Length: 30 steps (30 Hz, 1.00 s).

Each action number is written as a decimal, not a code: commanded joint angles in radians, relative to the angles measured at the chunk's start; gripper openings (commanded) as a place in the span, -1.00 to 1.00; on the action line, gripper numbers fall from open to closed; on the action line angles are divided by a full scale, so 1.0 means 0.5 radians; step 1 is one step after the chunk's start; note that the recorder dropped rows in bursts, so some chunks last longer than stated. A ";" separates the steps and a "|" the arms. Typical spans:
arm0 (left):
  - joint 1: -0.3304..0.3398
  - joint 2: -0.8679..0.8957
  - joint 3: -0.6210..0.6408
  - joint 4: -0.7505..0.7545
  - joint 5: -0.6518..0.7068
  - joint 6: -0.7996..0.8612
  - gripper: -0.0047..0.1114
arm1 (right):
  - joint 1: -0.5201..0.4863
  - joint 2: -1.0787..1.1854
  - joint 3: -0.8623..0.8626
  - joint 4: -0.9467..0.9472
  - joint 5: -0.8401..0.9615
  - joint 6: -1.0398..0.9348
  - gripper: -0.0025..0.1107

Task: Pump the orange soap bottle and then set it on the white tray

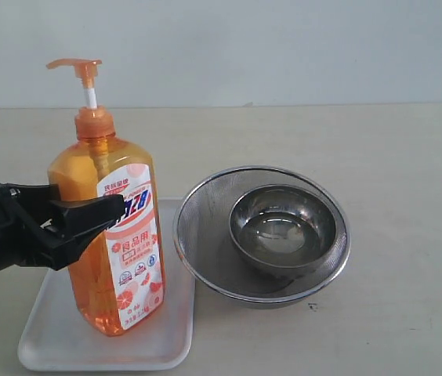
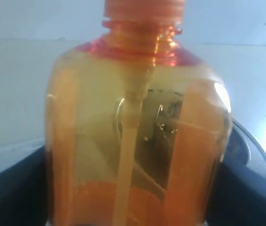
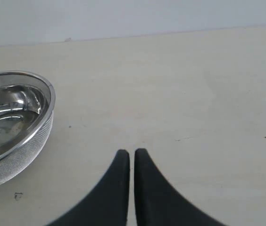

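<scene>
Front-left corner of the bench (image 1: 393, 157): white tray (image 1: 56, 345), orange bottle (image 1: 119, 266) upright on it. Left fingers (image 1: 88, 213) clamped across its mid-body. Judged: smooth plastic, slightly yielding walls, weighty with soap, top-tall; the broad mid-body is the sound hold. Right fingers (image 3: 114, 188) together over bare bench beside the strainer (image 3: 24, 141), shown only in the right wrist view. Left wrist view shows the dip tube (image 2: 126, 155); exterior view shows the raised pump head (image 1: 80, 66).

A bare test-bench setting: plain beige tabletop (image 1: 393, 157) against a blank pale wall (image 1: 284, 47).
</scene>
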 commanded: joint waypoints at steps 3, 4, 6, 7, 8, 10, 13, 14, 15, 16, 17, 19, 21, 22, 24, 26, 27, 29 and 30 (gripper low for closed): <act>-0.006 -0.014 0.016 -0.257 0.030 0.310 -0.84 | -0.006 -0.008 0.010 -0.002 -0.014 -0.011 -0.96; -0.006 -0.014 0.016 -0.254 0.010 0.348 -0.84 | -0.006 -0.008 0.010 -0.002 -0.014 -0.011 -0.96; -0.006 -0.006 0.016 -0.238 -0.060 0.383 -0.84 | -0.006 -0.008 0.010 -0.002 -0.014 -0.011 -0.96; -0.006 0.005 0.016 -0.238 -0.093 0.388 -0.84 | -0.006 -0.008 0.010 -0.002 -0.014 -0.011 -0.96; -0.006 0.020 0.016 -0.238 -0.139 0.388 -0.84 | -0.006 -0.008 0.010 -0.002 -0.014 -0.011 -0.96; -0.006 0.060 0.016 -0.238 -0.198 0.388 -0.84 | -0.006 -0.008 0.010 -0.002 -0.014 -0.011 -0.96; -0.006 0.151 0.016 -0.240 -0.212 0.397 -0.84 | -0.006 -0.008 0.010 -0.002 -0.014 -0.011 -0.96; -0.006 0.187 0.016 -0.253 -0.212 0.397 -0.84 | -0.006 -0.008 0.010 -0.002 -0.014 -0.011 -0.96; -0.006 0.224 0.016 -0.270 -0.212 0.397 -0.84 | -0.006 -0.008 0.010 -0.002 -0.014 -0.011 -0.96; -0.006 0.253 0.016 -0.287 -0.220 0.401 -0.82 | -0.006 -0.008 0.010 -0.002 -0.014 -0.011 -0.96; -0.006 0.287 0.016 -0.294 -0.241 0.415 -0.76 | -0.006 -0.008 0.010 -0.002 -0.014 -0.011 -0.96; -0.006 0.338 0.016 -0.294 -0.318 0.419 -0.60 | -0.006 -0.008 0.010 -0.002 -0.014 -0.011 -0.96; -0.006 0.357 0.016 -0.294 -0.400 0.424 -0.38 | -0.006 -0.008 0.010 -0.002 -0.014 -0.011 -0.96; -0.006 0.357 0.016 -0.294 -0.404 0.424 -0.29 | -0.006 -0.008 0.010 -0.002 -0.014 -0.011 -0.96; -0.006 0.353 0.016 -0.294 -0.386 0.424 -0.10 | -0.006 -0.008 0.010 -0.002 -0.014 -0.011 -0.96; -0.006 0.353 0.016 -0.291 -0.385 0.424 0.00 | -0.006 -0.008 0.010 -0.002 -0.014 -0.011 -0.96; -0.006 0.353 0.016 -0.273 -0.385 0.424 0.03 | -0.006 -0.008 0.010 -0.002 -0.014 -0.011 -0.96; -0.006 0.349 0.016 -0.232 -0.385 0.435 0.06 | -0.006 -0.008 0.010 -0.002 -0.014 -0.011 -0.96; -0.006 0.345 0.016 -0.218 -0.385 0.467 0.07 | -0.006 -0.008 0.010 -0.002 -0.014 -0.011 -0.96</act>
